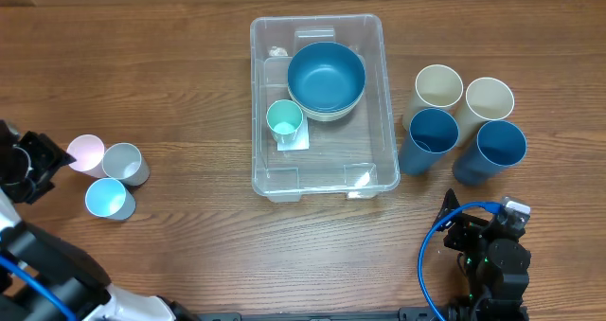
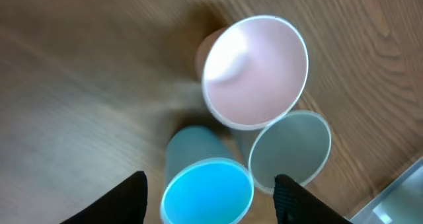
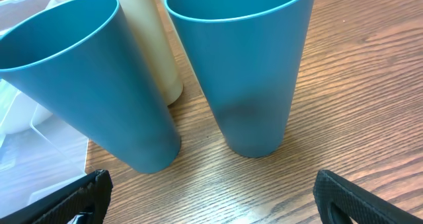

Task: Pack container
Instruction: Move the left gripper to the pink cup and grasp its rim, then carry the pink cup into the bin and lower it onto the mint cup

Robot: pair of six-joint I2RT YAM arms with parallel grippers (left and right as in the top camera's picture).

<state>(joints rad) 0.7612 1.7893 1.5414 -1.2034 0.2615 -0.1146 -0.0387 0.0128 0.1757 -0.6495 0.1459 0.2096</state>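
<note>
Container (image 1: pixel 327 158) sits at table centre, long axis 12 to 6. Inside it: blue bowl (image 1: pixel 326 76) nested in a cream bowl (image 1: pixel 327 114) at the 12 end, and a teal cup (image 1: pixel 284 119) against the 9 wall. The floor toward 6 is bare.

Left gripper (image 2: pixel 210 179): fingers apart, nothing held, at 9 of the three small cups. In the wrist view the blue cup (image 2: pixel 207 191) lies between the fingers. The grey cup (image 2: pixel 291 149) and pink cup (image 2: pixel 256 72) crowd in just past it.

Right gripper (image 3: pixel 211 178): fingers wide apart, empty, at 6 of the four tall cups. The near teal tumbler (image 3: pixel 254 72) is dead ahead, its twin (image 3: pixel 86 85) at 10, and a cream tumbler (image 3: pixel 155 39) is tucked between them.

Risks as judged:
- The small cups stand rim to rim. A finger sliding down beside the blue cup would likely nudge the grey one, shunt the pink one or tip either.
- The cups are tapered and smooth. A pinch high on the wall could squeeze one upward and out.
- The tall tumblers are narrow-based and packed close. A finger wedged between them could topple the row toward the container.
- The container wall is clear and hard to read. A cup carried low could catch the rim and drop.
- The bowls fill the 12 half, so late items may land on the teal cup.
</note>
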